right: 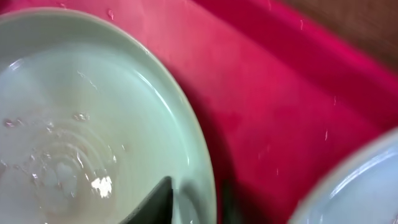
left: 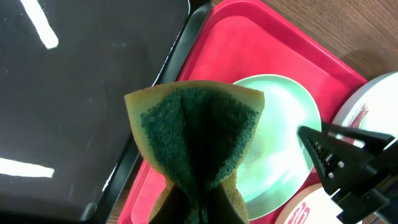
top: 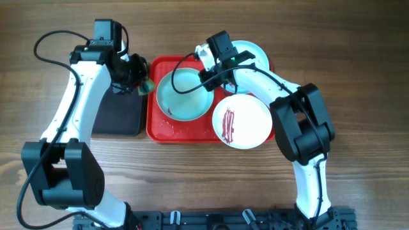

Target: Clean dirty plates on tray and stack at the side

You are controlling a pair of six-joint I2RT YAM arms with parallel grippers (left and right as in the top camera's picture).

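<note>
Jaws of the left gripper point(top: 142, 82) clamp one folded sponge point(left: 199, 130), just left of the near mint plate point(top: 182, 99). The right gripper point(top: 208, 79) is closing on its right rim. Three plates sit on one red tray point(top: 160, 131): this one, another mint plate point(top: 254, 51) and one white plate point(top: 246, 121).

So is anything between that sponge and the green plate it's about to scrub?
Nothing visible. The left end effector holds the sponge just beside the mint plate, at the red tray's left edge. The right end effector is closing on the plate's opposite rim, out of the path.
</note>
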